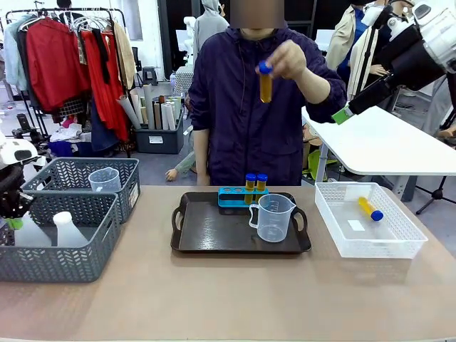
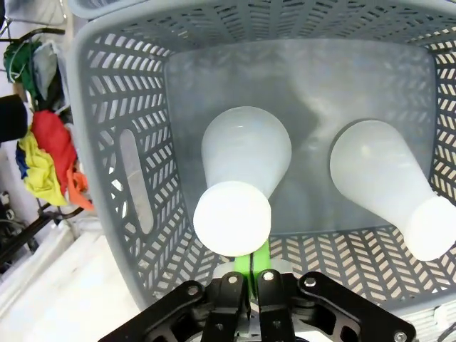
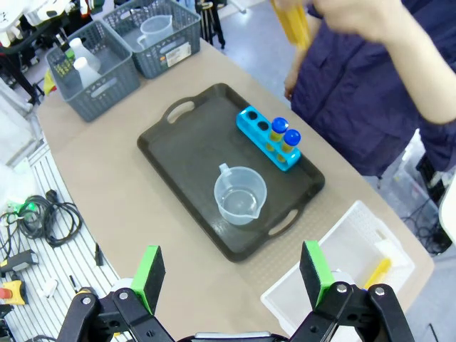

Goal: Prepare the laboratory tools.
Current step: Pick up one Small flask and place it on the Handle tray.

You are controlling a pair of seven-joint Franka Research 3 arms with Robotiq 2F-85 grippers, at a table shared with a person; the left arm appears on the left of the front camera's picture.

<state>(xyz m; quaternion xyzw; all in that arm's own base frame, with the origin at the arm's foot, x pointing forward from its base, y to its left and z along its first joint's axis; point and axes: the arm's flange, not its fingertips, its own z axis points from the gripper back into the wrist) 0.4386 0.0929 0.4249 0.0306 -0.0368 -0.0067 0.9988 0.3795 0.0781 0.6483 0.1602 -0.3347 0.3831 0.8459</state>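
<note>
Our left arm (image 1: 13,153) sits low at the near left, the left gripper (image 2: 251,269) pointing down with its fingers (image 2: 229,286) pressed together, while our right arm (image 1: 420,53) is raised at the far right, the right gripper (image 3: 231,274) angled downward, fingers spread wide.

Two grey lattice baskets stand at the left of the front view on the tan tabletop (image 1: 214,299), the nearer basket (image 1: 85,260) just in front of the farther basket (image 1: 71,174). A dark handled tray (image 1: 214,231) lies in the middle with a blue tube rack (image 1: 231,196) at its far edge, and a white lattice basket (image 1: 377,249) sits apart at the right. A clothes rail (image 1: 60,60) of red garments stands upper left, a white table (image 1: 385,142) upper right.
</note>
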